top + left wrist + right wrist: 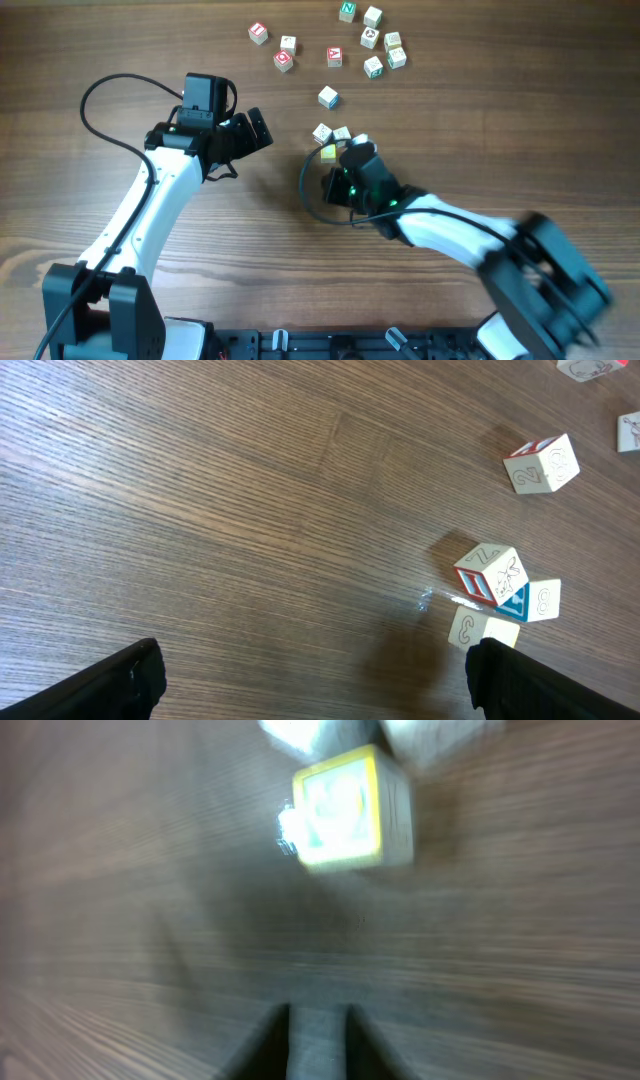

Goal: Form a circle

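1. Right gripper (315, 1020), right wrist view: jaws parted by a narrow slit, grasping nothing. Whole frame heavily blurred.
2. Just ahead of those tips and apart from them: yellow-edged cube (345, 808), resting on the table (120, 920). Pale smears of neighbouring cubes at the frame's top edge, contact not discernible.
3. Overhead view, same right gripper (340, 156): tips just beside the yellow-edged cube (328, 152), at the near edge of a small cluster (342, 133) of pale letter cubes. Forearm blurred.
4. Left gripper (315, 685), left wrist view: jaws released to a wide spread, only bare wood between the two fingers (130, 680).
5. Legible in this view alone: red-edged cube (492, 575) touching a blue-edged cube (540, 600) and a plain pale cube (468, 628).
6. Overhead alone: left gripper (258, 130) well apart from the cluster, on its left. Lone cube (328, 97) between the cluster and the scattered cubes (372, 40) toward the far edge. Circle not yet formed.
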